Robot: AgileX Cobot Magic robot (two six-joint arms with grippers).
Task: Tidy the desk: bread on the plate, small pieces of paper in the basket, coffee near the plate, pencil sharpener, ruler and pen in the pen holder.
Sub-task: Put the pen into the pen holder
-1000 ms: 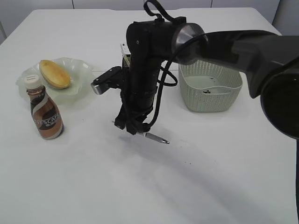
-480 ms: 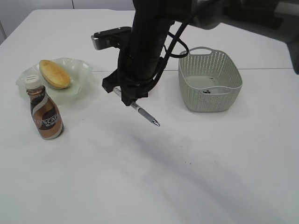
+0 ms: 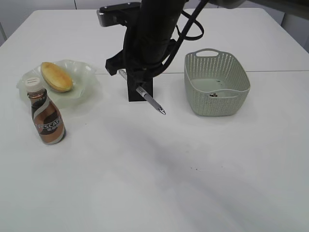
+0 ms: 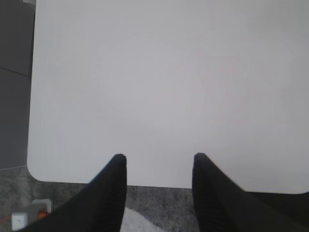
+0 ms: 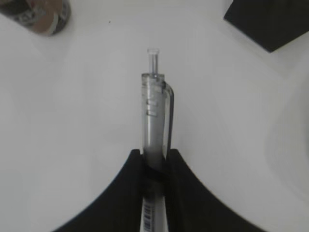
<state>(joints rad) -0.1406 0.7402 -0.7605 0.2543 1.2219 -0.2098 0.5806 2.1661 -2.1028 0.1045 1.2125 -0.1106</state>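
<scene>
One pen [image 3: 148, 100] hangs in the air, pinched between the closed jaws of the right gripper [image 3: 136, 83], its tip slanting down toward the desk [image 3: 154, 174] in front of the black pen holder [image 3: 140, 91]. The basket [image 3: 217, 83] sits to the right. To the left, the bread [image 3: 56, 76] lies on the plate [image 3: 82, 79], with the coffee [image 3: 46, 116] standing just beside it. The left gripper [image 4: 159, 162] holds nothing, its jaws apart over the desk's edge.
</scene>
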